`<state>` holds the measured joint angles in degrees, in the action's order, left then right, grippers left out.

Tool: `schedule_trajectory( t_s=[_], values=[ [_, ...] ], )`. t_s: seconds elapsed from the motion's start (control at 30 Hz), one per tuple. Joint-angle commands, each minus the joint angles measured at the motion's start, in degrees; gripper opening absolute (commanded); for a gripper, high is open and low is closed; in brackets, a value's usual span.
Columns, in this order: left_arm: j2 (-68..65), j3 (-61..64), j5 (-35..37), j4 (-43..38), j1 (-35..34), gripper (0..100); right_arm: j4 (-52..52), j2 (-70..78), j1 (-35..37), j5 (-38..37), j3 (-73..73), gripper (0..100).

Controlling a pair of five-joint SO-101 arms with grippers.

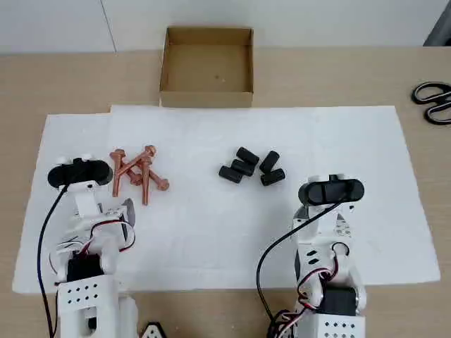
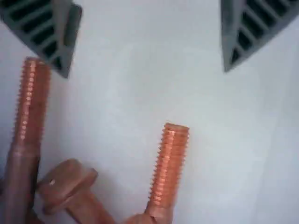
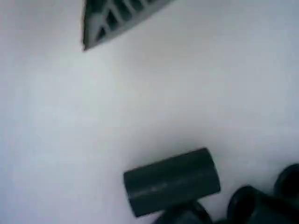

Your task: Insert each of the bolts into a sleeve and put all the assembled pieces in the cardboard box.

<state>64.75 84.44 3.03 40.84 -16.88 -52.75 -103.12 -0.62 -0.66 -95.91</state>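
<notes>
Left end effector (image 2: 145, 72), spread, hovers over the loose bolts (image 1: 139, 171). Right end effector (image 1: 331, 201), near the sleeves (image 1: 251, 167): state cannot be told. Far cardboard box (image 1: 206, 95) holds no assemblies; all work remains.

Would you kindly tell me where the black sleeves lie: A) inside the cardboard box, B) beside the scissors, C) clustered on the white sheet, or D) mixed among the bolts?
C: the sleeves lie clustered on the white sheet, apart from the bolts and outside the cardboard box.
</notes>
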Motion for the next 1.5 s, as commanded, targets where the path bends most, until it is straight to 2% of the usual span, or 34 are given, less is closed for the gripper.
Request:
schedule_trajectory(
  t_s=[0.0, 1.03, 1.2, 1.33, 1.47],
  values=[
    [0.79, -0.40, 0.00, -1.23, 0.26, 20, -0.31, -0.84, -0.13, -0.18, -0.53, 15.1],
    [0.79, -0.75, -0.35, -1.05, 0.09, 20, -0.13, -0.84, 0.04, -0.18, -0.53, 15.1],
    [0.70, -11.38, -3.34, 8.18, -3.60, 20, -0.22, -0.84, -3.65, -0.53, 3.60, 15.1],
    [0.70, -24.84, -4.75, 16.26, -7.30, 20, -0.22, -0.84, -10.07, -0.53, 16.00, 15.1],
    [0.53, -37.85, -4.75, 23.91, -8.09, 20, -0.22, -0.84, -14.11, -0.53, 29.19, 15.1]
  ],
)
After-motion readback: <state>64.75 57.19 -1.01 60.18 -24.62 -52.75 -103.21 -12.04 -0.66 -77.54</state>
